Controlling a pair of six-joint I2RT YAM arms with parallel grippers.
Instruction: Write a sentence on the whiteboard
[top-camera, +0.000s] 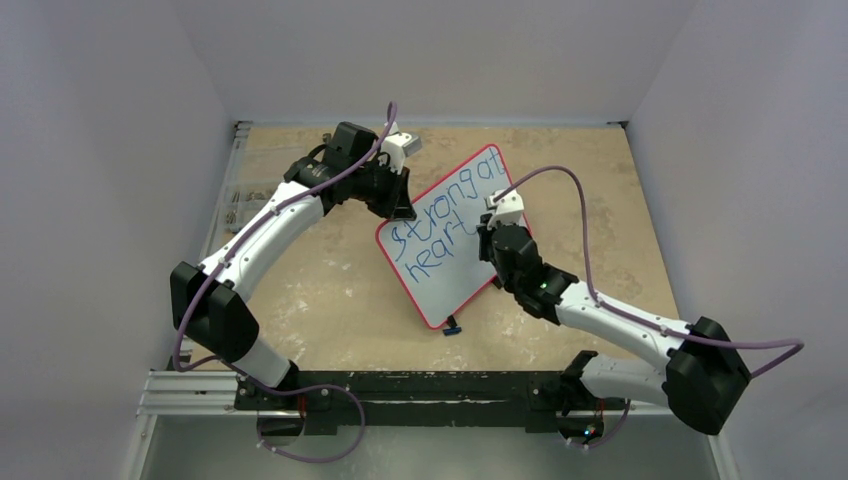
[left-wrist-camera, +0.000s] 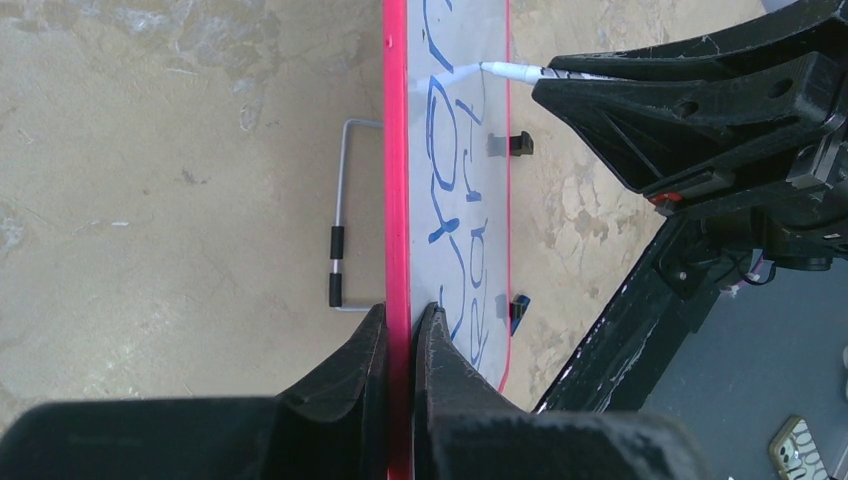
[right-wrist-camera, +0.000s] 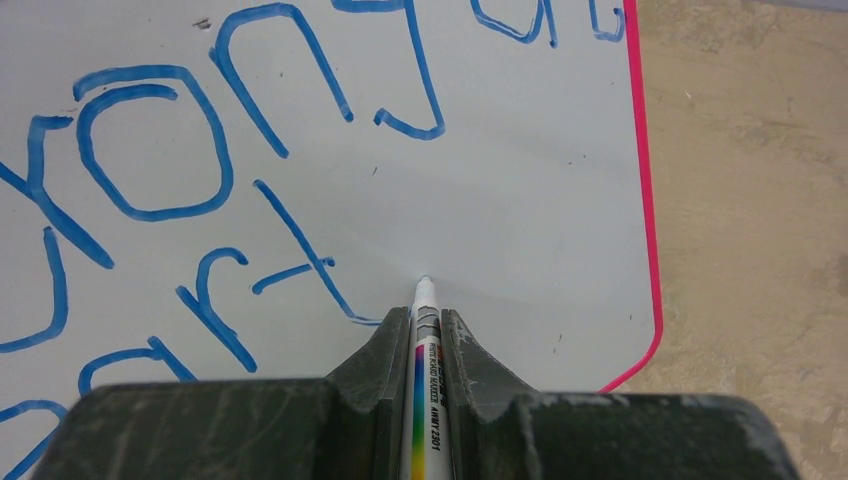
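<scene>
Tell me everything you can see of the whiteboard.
The whiteboard is a glossy white rectangle in a thin red-pink frame with rounded corners, set diagonally mid-table. A blue sentence in two slanted lines reads "strong at heart". Two small black feet sit on its near long edge; a wire stand juts from its back. The left gripper is shut on its frame; the marker in the right gripper has its tip at the face, beside the final t.

**CAMERA PLACEMENT: THREE VIEWS, ONE SHARED BOARD**

We find the top view high over the near edge of the table (top-camera: 330, 310), looking down from afar. The left wrist view sits close behind the left gripper (left-wrist-camera: 404, 312) and sights along the whiteboard (left-wrist-camera: 396, 150) edge ahead of it. The right wrist view sits close behind the right gripper (right-wrist-camera: 425, 315) and faces the written side past the marker (right-wrist-camera: 428, 390). All three share the board.
</scene>
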